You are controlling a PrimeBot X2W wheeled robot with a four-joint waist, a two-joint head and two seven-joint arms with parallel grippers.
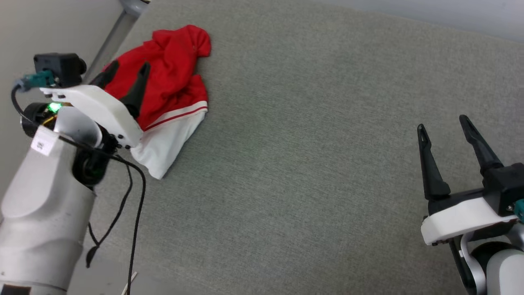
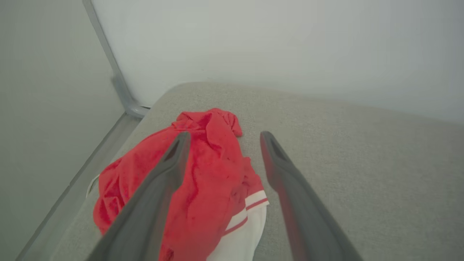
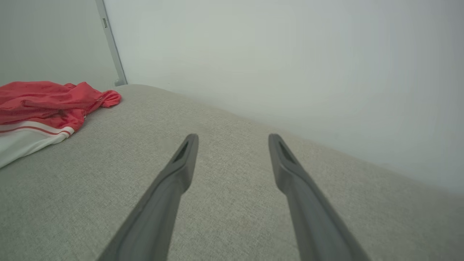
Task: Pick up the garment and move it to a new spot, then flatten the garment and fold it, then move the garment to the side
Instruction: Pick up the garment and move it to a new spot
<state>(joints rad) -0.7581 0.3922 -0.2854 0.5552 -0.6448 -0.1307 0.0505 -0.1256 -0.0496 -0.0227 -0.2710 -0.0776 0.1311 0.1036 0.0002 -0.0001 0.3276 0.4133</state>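
Standing spread wide, the fingers of the left gripper [image 1: 129,66] clamp nothing, and the gap between them is free

Left wrist view: one finger lies across the red of the garment [image 2: 214,174]. The other is over bare grey surface [image 2: 362,163], just beside the garment's edge. Whether either tip touches the cloth: cannot tell

Garment sits under and ahead of these fingers, crumpled in a heap. Red body is bunched up. A white sleeve with thin red stripes at its seam spills out on the wrist side, below the fingertips

Right gripper [image 1: 443,123]: fingers parted just as wide, nothing between them, bare surface beneath. Right wrist view: garment [image 3: 40,101] well apart, far off to the left of these fingers, red folds on top, white striped sleeve along its near side

Outward from the left fingertips:
- the garment's far end lies near the rounded corner of the surface
- a grey metal post [image 2: 108,61] rises past that corner
- a pale wall [image 3: 290,54] stands behind the far edge, beyond both pairs of fingers

Behind the left fingers:
- white gripper body
- a green light [image 1: 54,107] lit at the wrist
- a black cable [image 1: 137,205] hanging loose beside the pale forearm
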